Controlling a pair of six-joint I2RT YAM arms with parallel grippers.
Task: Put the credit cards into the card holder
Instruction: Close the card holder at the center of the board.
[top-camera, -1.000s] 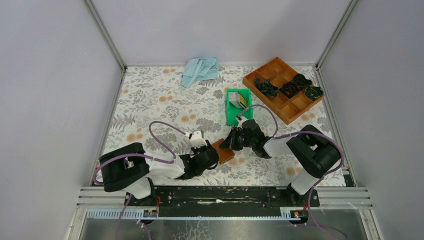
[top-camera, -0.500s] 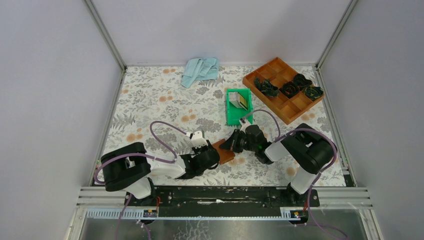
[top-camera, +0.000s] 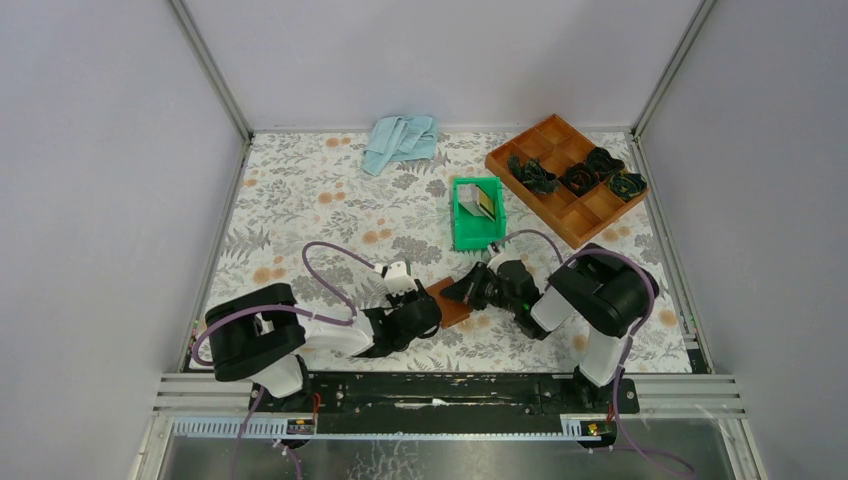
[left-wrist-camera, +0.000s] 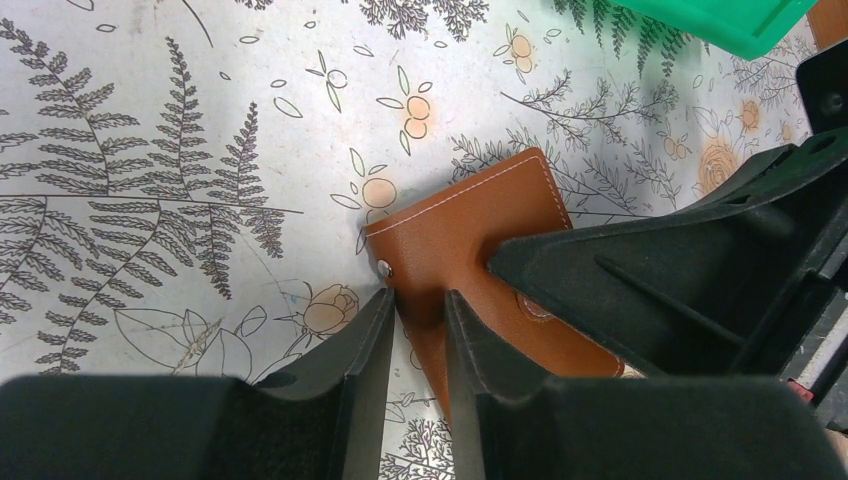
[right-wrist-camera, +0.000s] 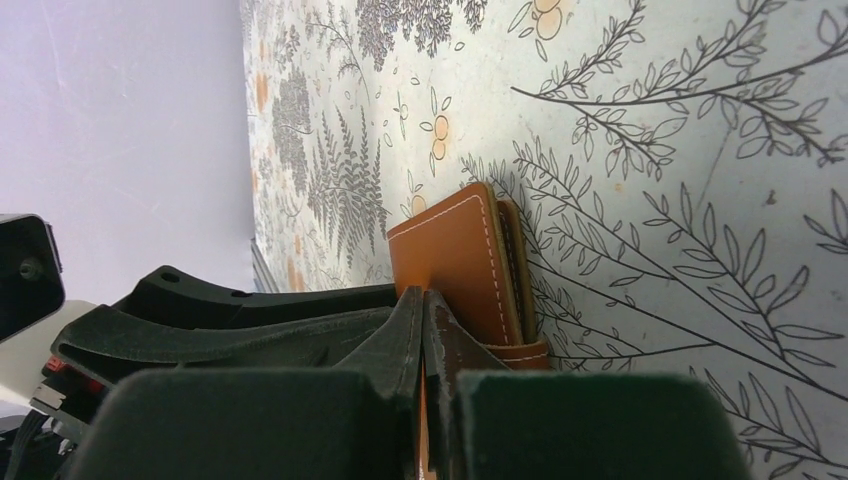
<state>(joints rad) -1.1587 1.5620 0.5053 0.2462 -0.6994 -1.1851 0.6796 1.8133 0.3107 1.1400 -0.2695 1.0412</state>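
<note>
1. Holder lies on the counter between the two arms, near the front edge, just in front of the green bin. No visible shift in the last second.
2. Left gripper: fingers drawn in on the holder's near edge beside the snap stud, with brown leather in the narrow gap between them. It is gripping the holder. In the top view the left arm has moved only slightly to the right.
3. Right gripper: fingers almost together, with a thin strip of leather pinched between them. It is clamped on the holder from the opposite side. The left wrist view shows its black body lying over the holder's right half.
4. Main change is the right arm. Its elbow and upper link have swung left and folded in closer to the gripper, and the gripper has dropped slightly toward the front edge. The purple cable loop above it now lies flatter.
5. The two grippers nearly touch over the holder.
6. Cards are upright in the bin and well apart from the holder, same as a second ago. I cannot tell how many there are.
7. The wooden tray at back right and the blue cloth at back centre are unchanged.
</note>
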